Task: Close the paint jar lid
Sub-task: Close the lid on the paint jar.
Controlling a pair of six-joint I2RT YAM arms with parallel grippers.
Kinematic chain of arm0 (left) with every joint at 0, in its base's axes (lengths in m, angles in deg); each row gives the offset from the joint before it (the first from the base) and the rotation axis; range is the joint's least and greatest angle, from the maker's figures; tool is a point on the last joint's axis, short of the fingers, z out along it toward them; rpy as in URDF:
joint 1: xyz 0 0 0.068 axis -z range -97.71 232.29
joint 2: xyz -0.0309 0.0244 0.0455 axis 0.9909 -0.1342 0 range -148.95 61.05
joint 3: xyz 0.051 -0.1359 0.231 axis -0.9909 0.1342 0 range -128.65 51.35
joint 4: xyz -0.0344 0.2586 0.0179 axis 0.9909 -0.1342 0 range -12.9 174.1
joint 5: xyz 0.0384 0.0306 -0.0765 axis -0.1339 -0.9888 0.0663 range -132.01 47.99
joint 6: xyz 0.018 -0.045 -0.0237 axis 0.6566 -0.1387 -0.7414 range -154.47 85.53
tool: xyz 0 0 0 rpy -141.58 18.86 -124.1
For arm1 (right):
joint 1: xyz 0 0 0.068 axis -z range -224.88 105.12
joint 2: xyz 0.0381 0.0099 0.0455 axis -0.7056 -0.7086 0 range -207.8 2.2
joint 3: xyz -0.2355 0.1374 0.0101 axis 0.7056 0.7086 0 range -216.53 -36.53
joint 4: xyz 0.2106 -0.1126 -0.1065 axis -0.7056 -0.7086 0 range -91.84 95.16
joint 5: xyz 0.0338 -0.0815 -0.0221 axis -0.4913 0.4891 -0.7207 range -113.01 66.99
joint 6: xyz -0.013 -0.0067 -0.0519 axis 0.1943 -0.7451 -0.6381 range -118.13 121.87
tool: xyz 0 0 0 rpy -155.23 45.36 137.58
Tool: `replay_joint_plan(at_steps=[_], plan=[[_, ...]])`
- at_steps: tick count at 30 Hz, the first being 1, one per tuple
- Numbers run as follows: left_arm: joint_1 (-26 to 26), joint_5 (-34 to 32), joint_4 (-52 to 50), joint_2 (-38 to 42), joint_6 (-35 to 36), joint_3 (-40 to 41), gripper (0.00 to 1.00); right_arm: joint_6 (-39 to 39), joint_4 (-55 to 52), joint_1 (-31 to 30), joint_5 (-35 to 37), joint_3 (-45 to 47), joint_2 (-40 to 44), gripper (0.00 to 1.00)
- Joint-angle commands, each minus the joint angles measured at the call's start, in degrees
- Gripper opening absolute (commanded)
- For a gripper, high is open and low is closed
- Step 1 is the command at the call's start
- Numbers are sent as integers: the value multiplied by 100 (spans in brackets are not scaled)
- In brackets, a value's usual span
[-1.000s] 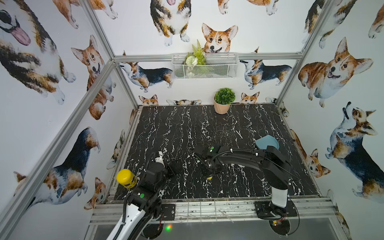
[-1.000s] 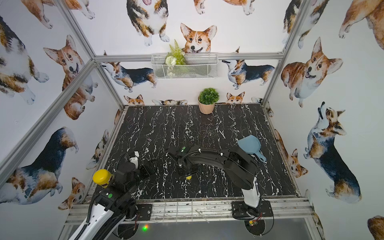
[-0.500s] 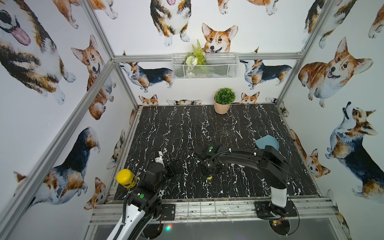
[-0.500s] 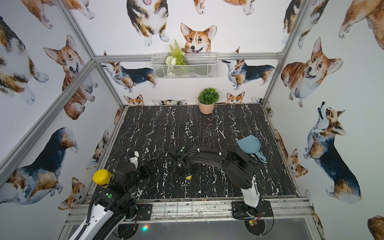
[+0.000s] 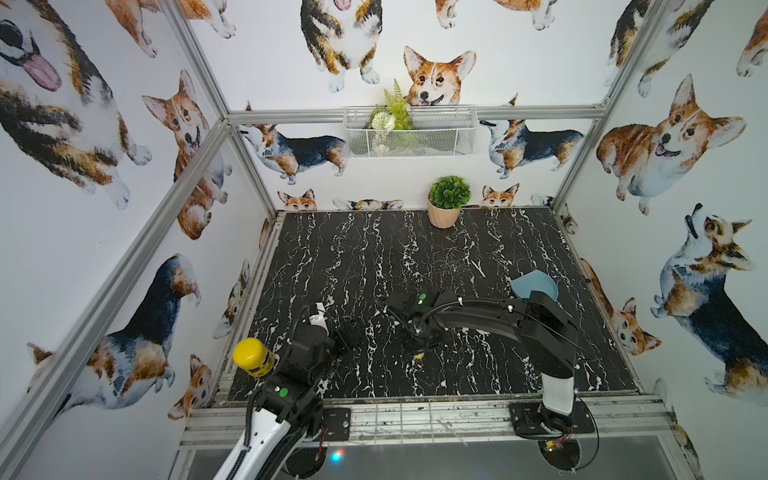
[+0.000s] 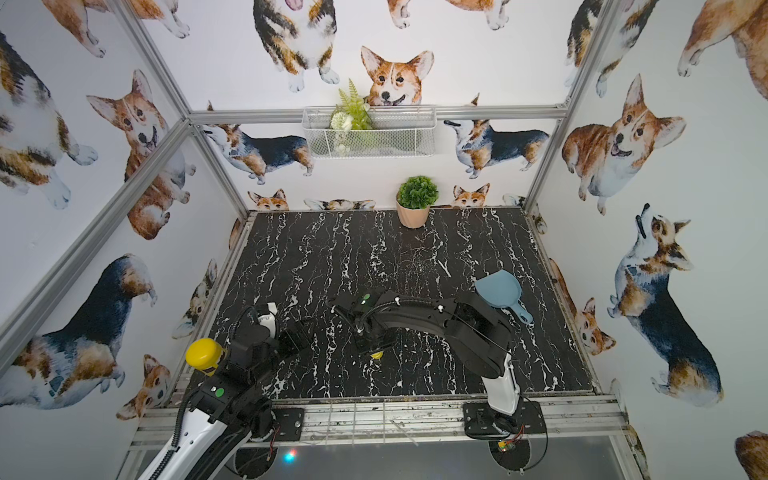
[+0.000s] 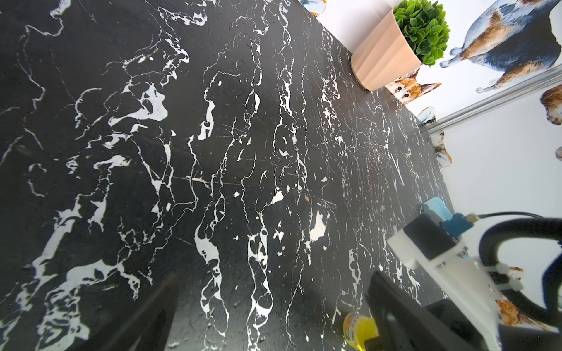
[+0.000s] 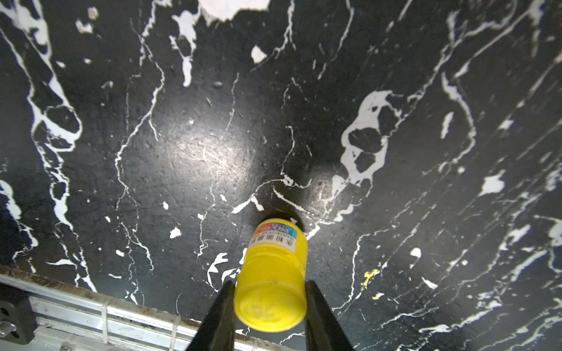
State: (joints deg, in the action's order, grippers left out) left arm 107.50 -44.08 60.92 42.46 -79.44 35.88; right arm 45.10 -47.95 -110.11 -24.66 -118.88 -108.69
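A: Right tool [image 8: 269, 304]?
B: Clamped on the paint jar [image 8: 273, 273], lid [image 8: 267, 310] on, standing on the counter [image 8: 213, 136] near its front edge
A: Left tool [image 7: 270, 319]?
B: Wide, holding nothing

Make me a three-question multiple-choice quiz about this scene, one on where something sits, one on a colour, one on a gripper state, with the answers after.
1. Where does the potted plant stand?
A. at the table's far edge by the back wall
B. at the near edge between the arms
C. inside the wire basket

2. What colour is the lid on the paint jar?
A. blue
B. yellow
C. white

3. How is the right gripper?
A. open over a bare table
B. shut on the blue scoop
C. shut on the lid

Answers:
1 A, since both top views show the pot against the back wall.
2 B, since the right wrist view shows a yellow cap on a yellow jar.
3 C, since in that view the two fingers press the cap's sides.
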Motion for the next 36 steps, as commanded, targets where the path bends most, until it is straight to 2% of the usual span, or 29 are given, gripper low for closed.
replay_joint_plan(at_steps=[1,30,36], plan=[[-1,-67,-11,5,22,-28,100,61,-200,-2,199,-25,101,31],[2,-66,38,-40,52,-35,100,37,-183,-69,58,-75,-65,31],[3,-70,43,-31,57,-26,100,55,-201,-81,234,-97,88,31]])
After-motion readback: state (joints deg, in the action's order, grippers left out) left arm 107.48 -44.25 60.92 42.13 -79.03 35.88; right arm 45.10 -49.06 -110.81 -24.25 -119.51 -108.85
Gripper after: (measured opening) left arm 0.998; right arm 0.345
